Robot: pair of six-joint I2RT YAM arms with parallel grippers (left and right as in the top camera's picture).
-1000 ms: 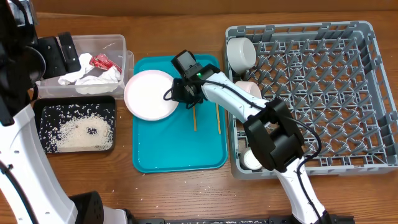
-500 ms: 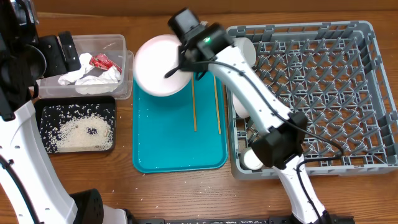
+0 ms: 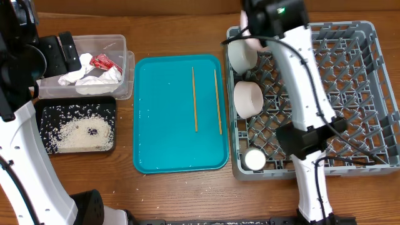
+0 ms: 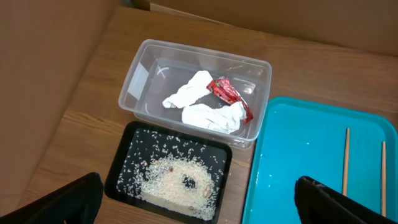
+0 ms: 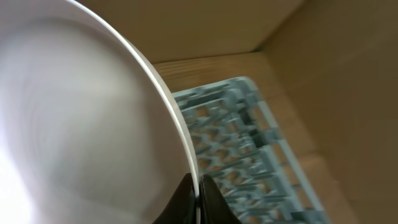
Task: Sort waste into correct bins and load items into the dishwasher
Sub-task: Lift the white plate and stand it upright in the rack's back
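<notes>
Two chopsticks [image 3: 194,100] lie on the teal tray [image 3: 169,144], mid-frame on the wooden counter [image 3: 187,187]. Right claw [image 5: 198,190], clamped on a white plate [image 5: 81,124], hangs over the grey rack [image 3: 350,94], upper right. Left claw [image 4: 198,186] is spread apart. Cardboard walls [image 5: 217,25] surround.

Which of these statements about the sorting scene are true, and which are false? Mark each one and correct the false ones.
1. Two chopsticks lie on the teal tray. True.
2. The red wrapper lies in the black tray. False: it is in the clear tub, beside the napkin.
3. The right end effector grips a white plate by its rim. True.
4. The dish rack holds nothing. False: bowls and a cup sit along its left side.
</notes>
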